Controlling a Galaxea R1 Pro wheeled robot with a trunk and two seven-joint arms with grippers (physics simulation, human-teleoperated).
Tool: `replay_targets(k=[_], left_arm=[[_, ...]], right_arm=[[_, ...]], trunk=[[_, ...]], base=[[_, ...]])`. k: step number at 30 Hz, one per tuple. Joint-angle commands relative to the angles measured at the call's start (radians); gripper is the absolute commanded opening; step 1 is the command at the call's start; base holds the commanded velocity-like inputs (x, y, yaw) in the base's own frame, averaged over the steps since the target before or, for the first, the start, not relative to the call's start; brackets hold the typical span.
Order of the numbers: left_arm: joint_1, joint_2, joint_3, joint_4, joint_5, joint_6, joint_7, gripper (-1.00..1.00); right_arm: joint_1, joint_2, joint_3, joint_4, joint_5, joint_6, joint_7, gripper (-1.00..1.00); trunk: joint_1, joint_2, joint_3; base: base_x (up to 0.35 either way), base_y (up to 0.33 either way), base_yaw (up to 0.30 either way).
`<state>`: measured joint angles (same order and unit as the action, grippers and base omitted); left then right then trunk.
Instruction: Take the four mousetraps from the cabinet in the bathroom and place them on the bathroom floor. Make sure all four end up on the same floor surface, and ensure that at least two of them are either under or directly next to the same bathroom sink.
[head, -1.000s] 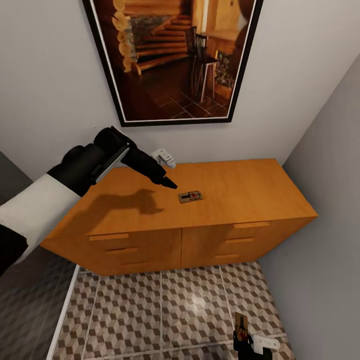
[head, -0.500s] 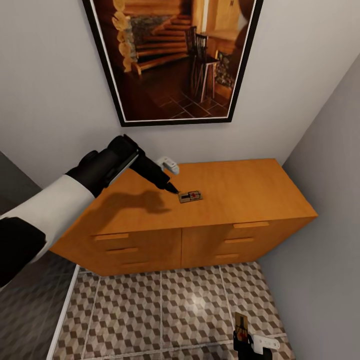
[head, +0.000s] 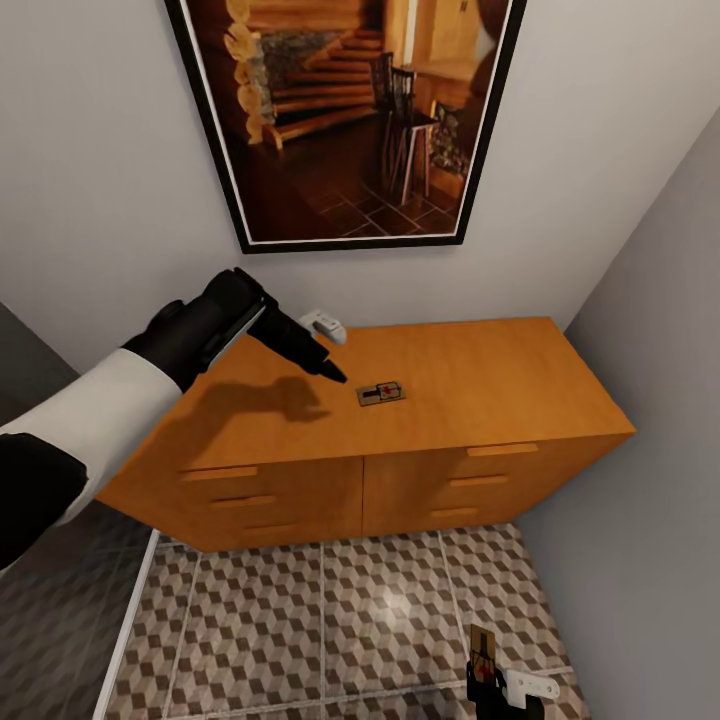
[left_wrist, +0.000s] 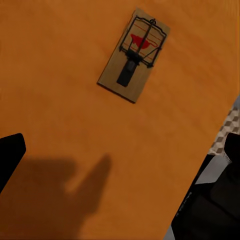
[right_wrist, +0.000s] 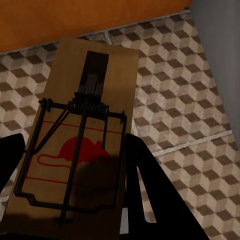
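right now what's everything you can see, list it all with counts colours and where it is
mousetraps: two, tan wood with dark wire and a red spot; one lying flat on the cabinet top, one held in the right gripper above the floor
cabinet: one, orange-brown, drawers in front, against the wall
bathroom floor: brown, beige and white cube-pattern tiles, below the cabinet
framed picture: one, dark frame, on the wall above the cabinet
left gripper: black, jaws open, above the cabinet top beside the flat mousetrap
right gripper: black, well above the floor
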<state>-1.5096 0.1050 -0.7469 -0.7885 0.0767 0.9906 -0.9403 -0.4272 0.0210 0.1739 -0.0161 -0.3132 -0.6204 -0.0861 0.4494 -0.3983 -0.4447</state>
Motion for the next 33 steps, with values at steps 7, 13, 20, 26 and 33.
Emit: replay_targets(k=[7,13,20,26,33], left_arm=[[-0.001,-0.001,0.006,-0.026,0.008,-0.004,0.002,1.00],[-0.001,-0.006,0.007,-0.059,0.008,-0.029,-0.002,1.00],[-0.001,-0.010,0.005,-0.102,0.009,-0.034,-0.004,1.00],[-0.001,-0.007,-0.003,-0.160,0.010,-0.038,-0.024,1.00],[-0.001,0.003,-0.044,-0.192,0.007,-0.091,-0.077,1.00]], right_arm=[[-0.001,0.000,0.009,0.001,-0.003,-0.002,-0.007,-1.00],[-0.001,0.000,0.009,0.001,-0.003,-0.002,-0.007,-1.00],[-0.001,0.000,0.009,0.001,-0.003,-0.002,-0.007,-1.00],[-0.001,0.000,0.009,0.001,-0.003,-0.002,-0.007,-1.00],[-0.001,0.000,0.009,0.001,-0.003,-0.002,-0.007,-1.00]], trunk=[[0.001,-0.002,-0.002],[0.001,-0.002,-0.002],[0.001,-0.002,-0.002],[0.001,-0.002,-0.002],[0.001,-0.002,-0.002]], base=[[0.000,0.000,0.000],[0.000,0.000,0.000],[0.000,0.000,0.000],[0.000,0.000,0.000],[0.000,0.000,0.000]])
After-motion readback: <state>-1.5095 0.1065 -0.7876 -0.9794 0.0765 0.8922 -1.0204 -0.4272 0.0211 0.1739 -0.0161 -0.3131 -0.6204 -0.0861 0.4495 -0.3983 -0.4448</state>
